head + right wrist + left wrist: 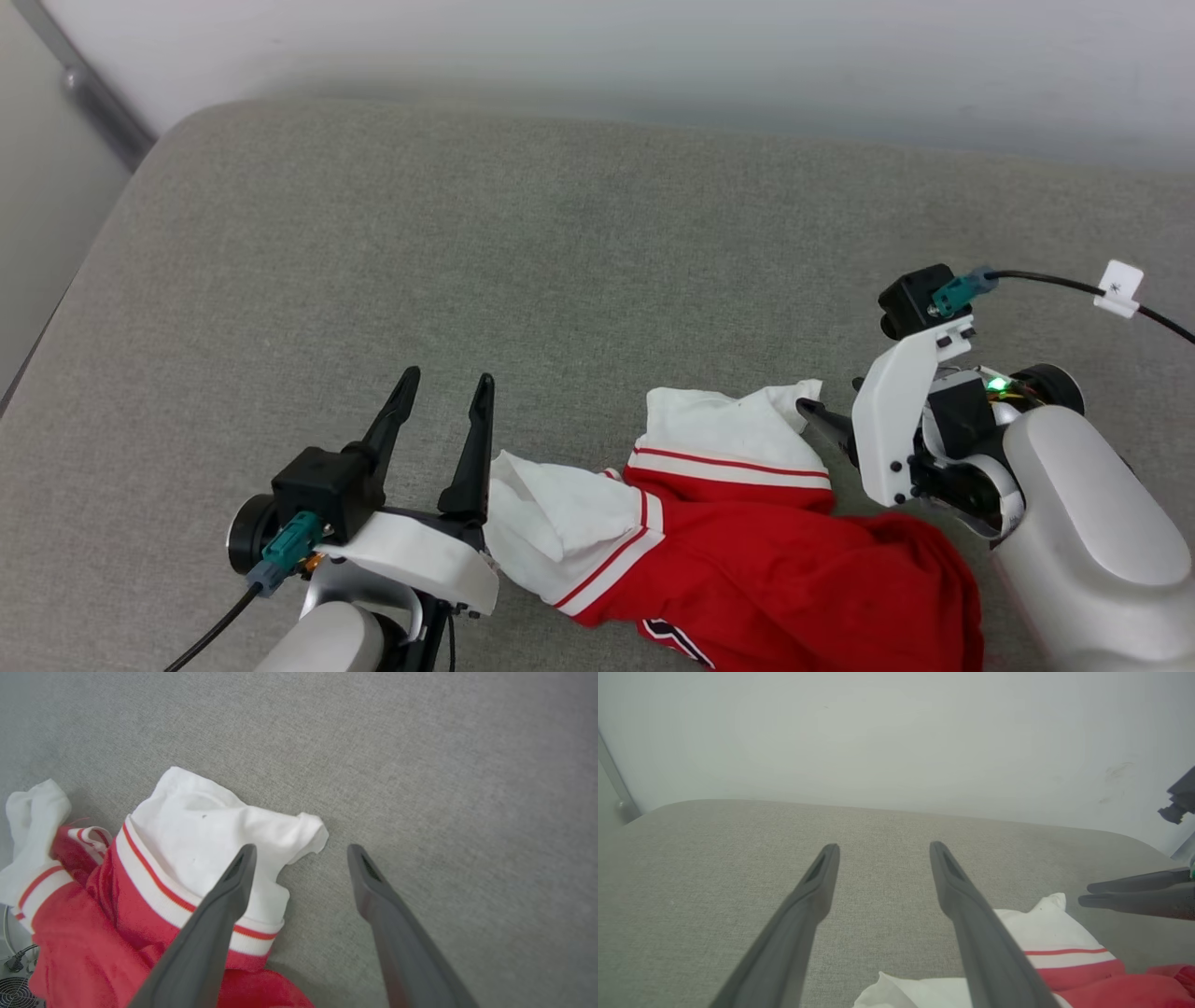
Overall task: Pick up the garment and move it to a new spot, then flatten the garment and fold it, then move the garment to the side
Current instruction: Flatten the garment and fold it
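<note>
garment [747, 560] crumpled at grey cushion's [560, 233] near edge | left gripper [883, 844] beside garment, right gripper [302, 847] over its white sleeve [210, 826], both with fingers apart, empty | risk: a shallow pinch lets the thin fabric slip

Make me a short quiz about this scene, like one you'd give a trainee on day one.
1. True or false: the garment lies flat and neatly folded.
2. What colour are its sleeves? A) blue B) white C) black
3. Is the left gripper or the right gripper holding anything?

Key:
1. False: it lies crumpled on the grey padded surface.
2. B.
3. Neither: both stand open, with nothing gripped.
</note>
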